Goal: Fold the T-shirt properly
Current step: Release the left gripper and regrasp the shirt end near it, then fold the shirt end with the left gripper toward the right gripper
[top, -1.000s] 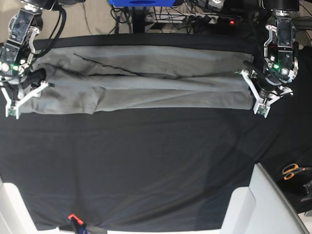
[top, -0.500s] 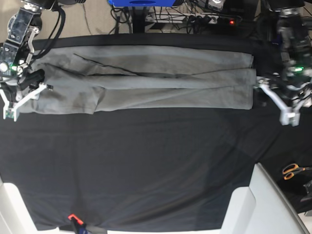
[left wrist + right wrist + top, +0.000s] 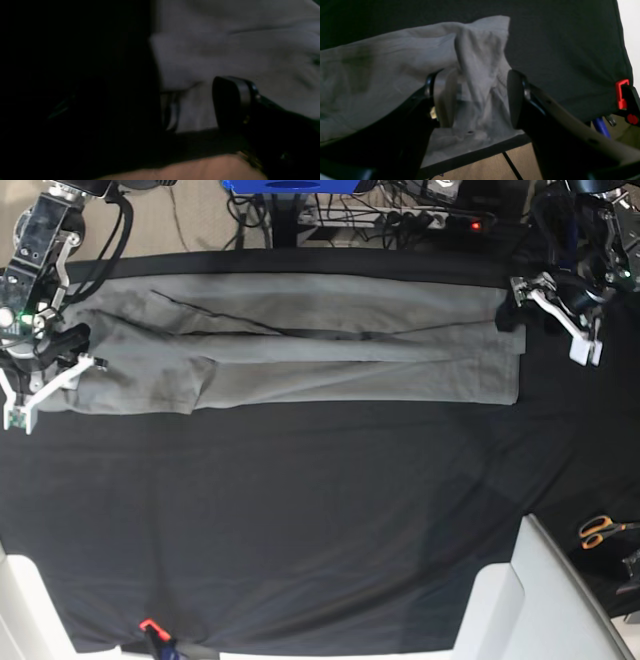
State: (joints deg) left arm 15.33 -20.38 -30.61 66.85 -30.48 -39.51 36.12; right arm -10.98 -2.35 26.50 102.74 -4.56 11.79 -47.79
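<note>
Since the earlier frames, our left gripper had let go of the shirt's hem end, swung out beyond it and then come back up to the far corner, while our right gripper had barely shifted at the sleeve end. We saw the T-shirt lying as a long grey band across the far part of the black cloth, its long axis running from one gripper to the other. Our left gripper hung just off the band's far corner with its jaws spread and nothing between them; in its wrist view, dark and blurred, one finger stood over grey fabric right beside the shirt's edge. Our right gripper sat at the opposite end with its jaws parted either side of a raised bunch of sleeve fabric; whether the pads pressed it, we could not tell.

We judged that the coming move turned on this layout: each end of the band lay directly at a gripper, the right one already astride its cloth, the left one nearest the hem corner and needing only to close in on it before the ends could be brought together.

We could read no brand, label or writing on the shirt. Orange-handled scissors lay well off, on our left arm's side.
</note>
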